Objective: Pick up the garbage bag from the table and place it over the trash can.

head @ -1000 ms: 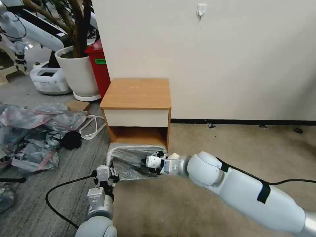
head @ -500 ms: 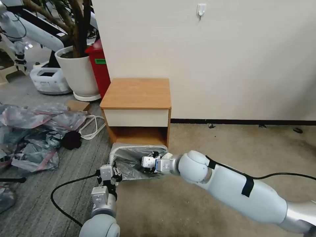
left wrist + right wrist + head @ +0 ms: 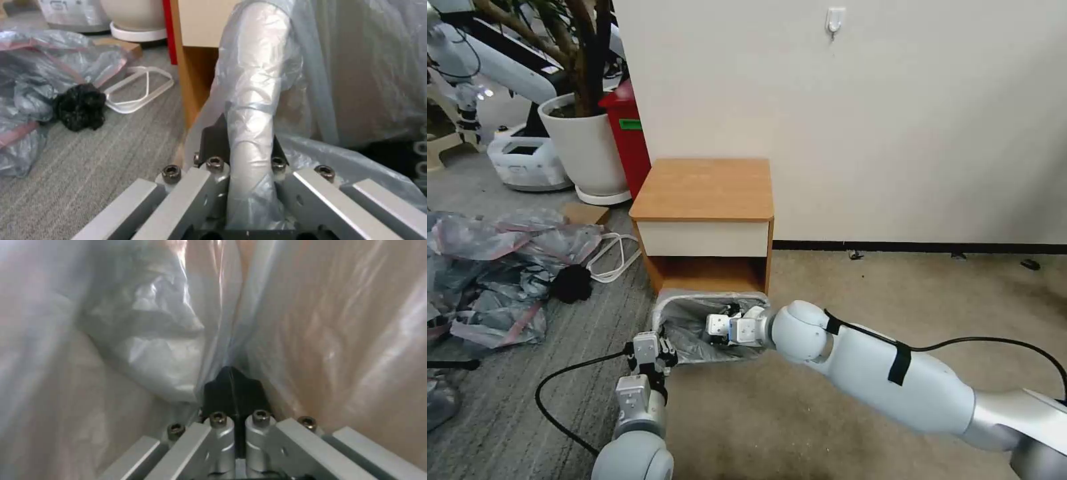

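A: Bag location?
B: Garbage bag (image 3: 694, 327) is draped over the trash can (image 3: 662, 308), on the floor in front of the counter (image 3: 704, 190).
A: Claws?
B: Left claw (image 3: 250, 156) pinches the bag-covered rim at the near-left corner. Right claw (image 3: 233, 386) is inside the can, pressed together on bag film.

surface (image 3: 704, 189): I see its orange-brown top bare | floor (image 3: 860, 293): trash can (image 3: 660, 308) stands just in front of the surface, garbage bag (image 3: 690, 330) draped over its rim | heap of grey-pink bags (image 3: 494, 267), black wad (image 3: 570, 285) and white loop (image 3: 610, 257) lie left of the surface
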Controlling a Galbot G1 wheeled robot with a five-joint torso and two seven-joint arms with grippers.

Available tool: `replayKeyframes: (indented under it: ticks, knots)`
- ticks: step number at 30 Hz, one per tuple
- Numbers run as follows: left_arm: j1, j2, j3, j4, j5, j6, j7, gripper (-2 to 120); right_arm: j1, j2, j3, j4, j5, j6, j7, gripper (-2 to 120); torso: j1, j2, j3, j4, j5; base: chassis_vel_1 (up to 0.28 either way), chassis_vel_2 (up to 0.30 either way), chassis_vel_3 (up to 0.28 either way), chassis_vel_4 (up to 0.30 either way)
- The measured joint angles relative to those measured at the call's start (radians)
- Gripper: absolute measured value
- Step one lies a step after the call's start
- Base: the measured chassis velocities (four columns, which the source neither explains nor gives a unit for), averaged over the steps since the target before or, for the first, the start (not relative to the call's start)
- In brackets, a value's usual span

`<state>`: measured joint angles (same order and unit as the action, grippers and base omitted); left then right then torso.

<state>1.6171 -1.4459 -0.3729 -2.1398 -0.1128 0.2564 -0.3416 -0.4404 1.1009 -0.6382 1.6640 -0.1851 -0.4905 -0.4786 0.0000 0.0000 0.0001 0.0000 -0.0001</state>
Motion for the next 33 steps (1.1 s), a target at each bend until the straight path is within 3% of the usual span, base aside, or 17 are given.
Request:
replayKeyframes:
  ticks: [33]
  knots:
    - [-0.008,-0.015,0.007,0.001,-0.013,0.003,-0.004,3,0.015,0.179,-0.026,-0.237,-0.085,-0.044,0.043,0,0.000,0.000,0.000,0.0000,0.0000,0.000,0.000,0.000,0.000]
